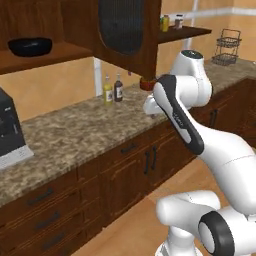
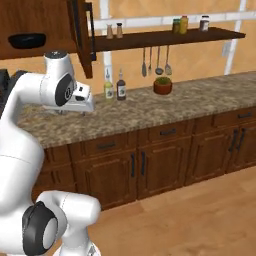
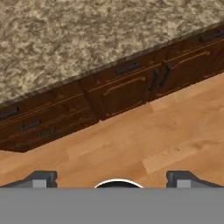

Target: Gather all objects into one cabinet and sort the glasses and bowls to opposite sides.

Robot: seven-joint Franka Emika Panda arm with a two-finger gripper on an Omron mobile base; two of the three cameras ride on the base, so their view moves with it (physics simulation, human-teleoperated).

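The wide black bowl (image 1: pixel 30 46) sits on the left part of the shelf board inside the dark brown wall cabinet (image 1: pixel 65 52), whose door (image 1: pixel 127 30) stands swung open. In the right base view the bowl (image 2: pixel 27 40) lies in the cabinet (image 2: pixel 45 17) above and left of the arm's hand (image 2: pixel 81 102). The hand hovers over the front of the granite counter (image 2: pixel 150 107), well below the cabinet. My gripper (image 3: pixel 111 180) is open, nothing between its fingertips (image 3: pixel 43 178), looking down at the counter edge and the wooden floor. The glasses are out of view.
Two bottles (image 1: pixel 113 89) stand at the back of the counter. A potted plant (image 2: pixel 163 85) is to their right, a black coffee machine (image 1: pixel 10 130) at the far left, a wire basket (image 1: pixel 226 49) far right. Jars sit on an open shelf (image 2: pixel 170 36).
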